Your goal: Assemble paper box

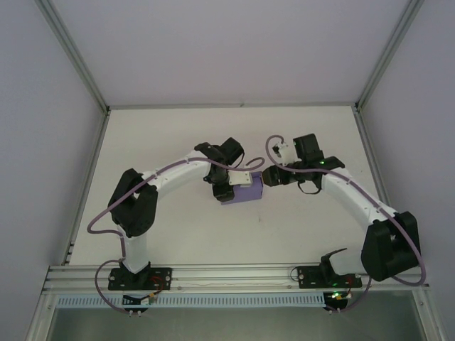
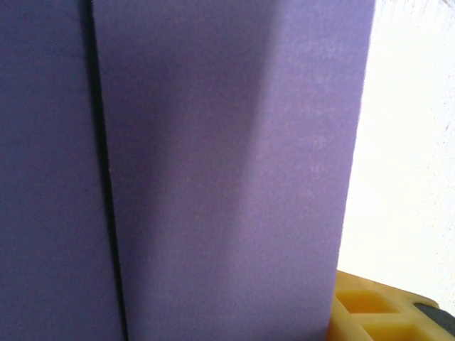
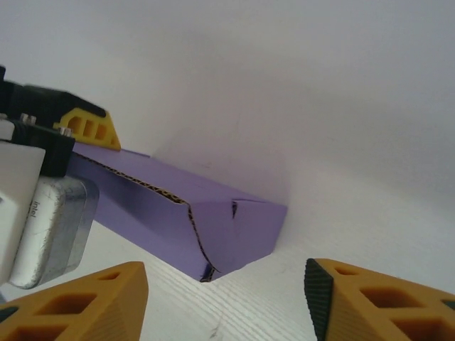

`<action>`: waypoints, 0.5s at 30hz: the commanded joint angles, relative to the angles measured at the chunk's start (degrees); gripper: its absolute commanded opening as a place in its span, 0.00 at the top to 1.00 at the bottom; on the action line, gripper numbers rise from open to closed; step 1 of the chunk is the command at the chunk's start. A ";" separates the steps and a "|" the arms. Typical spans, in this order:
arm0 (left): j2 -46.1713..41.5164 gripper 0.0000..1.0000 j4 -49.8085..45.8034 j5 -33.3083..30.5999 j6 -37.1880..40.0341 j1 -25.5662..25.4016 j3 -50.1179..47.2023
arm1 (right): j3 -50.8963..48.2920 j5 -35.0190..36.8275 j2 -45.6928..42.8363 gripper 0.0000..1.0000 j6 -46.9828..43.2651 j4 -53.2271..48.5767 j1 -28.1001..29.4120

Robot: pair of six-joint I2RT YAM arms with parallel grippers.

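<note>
Lavender card of the paper box (image 2: 213, 170) looms close beside one of my left fingers (image 2: 377, 312); clamped or not, I cannot tell. It lies on the surface (image 1: 178, 234), my right fingers (image 3: 384, 298) gaping wide and empty just off its end. A shove there could buckle the unseated flap (image 3: 234, 227) or skid the box.
</note>
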 commanded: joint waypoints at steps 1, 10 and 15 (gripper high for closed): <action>-0.44 0.51 -0.59 2.32 -0.32 0.48 -0.29 | 2.75 -2.04 1.92 0.45 -2.43 -0.27 1.08; -0.18 0.51 -1.56 2.74 -0.33 0.51 0.71 | 5.38 -0.03 5.43 0.75 -2.33 0.09 3.09; -0.36 0.52 -0.93 2.92 -0.59 0.53 0.86 | 6.15 1.95 5.68 0.94 -1.65 -2.28 3.87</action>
